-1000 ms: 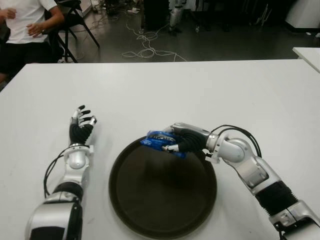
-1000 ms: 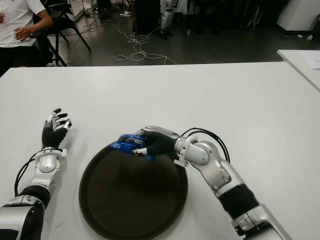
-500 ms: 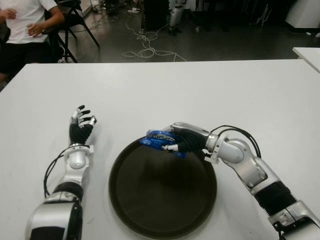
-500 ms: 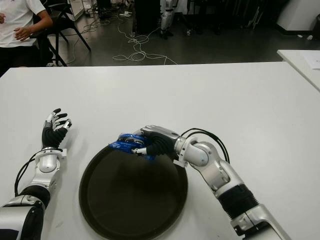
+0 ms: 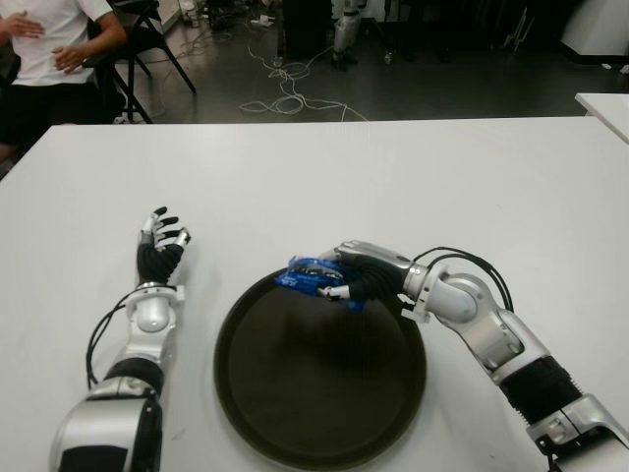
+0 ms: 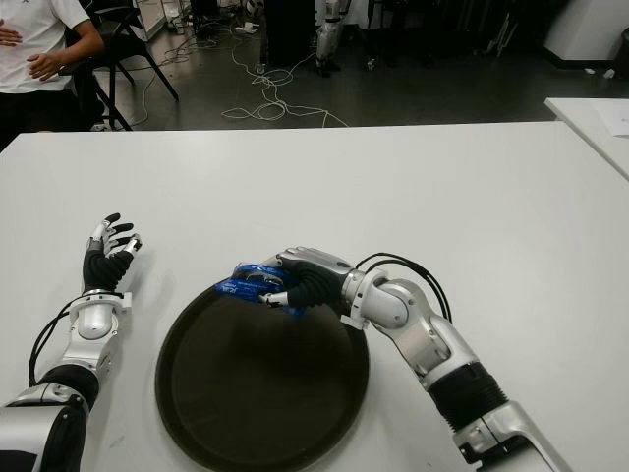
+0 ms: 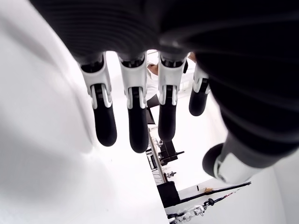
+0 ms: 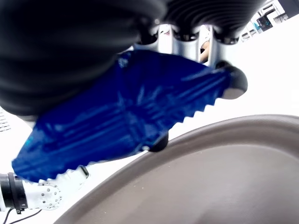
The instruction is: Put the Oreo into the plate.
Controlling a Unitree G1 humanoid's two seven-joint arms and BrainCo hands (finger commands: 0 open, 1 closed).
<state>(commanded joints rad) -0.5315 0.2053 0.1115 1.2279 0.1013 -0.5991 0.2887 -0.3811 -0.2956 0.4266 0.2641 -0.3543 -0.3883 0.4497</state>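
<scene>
My right hand is shut on a blue Oreo packet and holds it over the far rim of the round dark plate. In the right wrist view the packet sits crimped between the curled fingers, just above the plate's rim. My left hand shows on the white table to the left of the plate, fingers spread with nothing in them.
A person in a white shirt sits by a chair beyond the table's far left corner. Cables lie on the floor behind the table. Another white table's corner shows at the far right.
</scene>
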